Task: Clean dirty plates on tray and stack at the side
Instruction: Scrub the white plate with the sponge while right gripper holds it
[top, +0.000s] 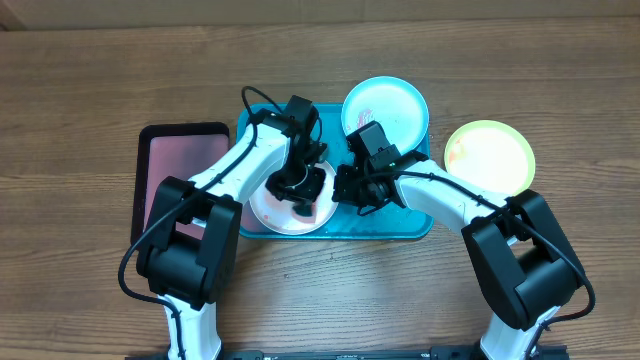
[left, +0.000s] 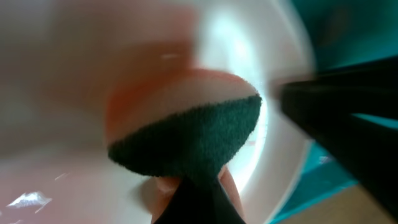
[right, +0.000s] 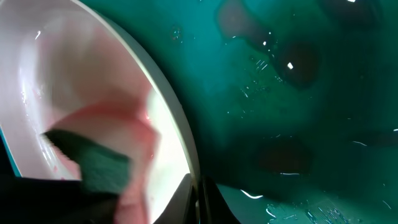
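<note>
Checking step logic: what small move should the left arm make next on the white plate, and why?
Probably sweep the sponge across the white plate: the left gripper holds it against the plate, and a pink smear shows beside it, so the plate looks not yet clean.

white plate (right: 37, 74) glossy plastic | tray (right: 298, 124) glossy | scrubber (left: 193, 137) rough, perhaps cloth

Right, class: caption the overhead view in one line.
Left gripper presses a sponge onto the white plate on the teal tray; right gripper alongside.
</note>
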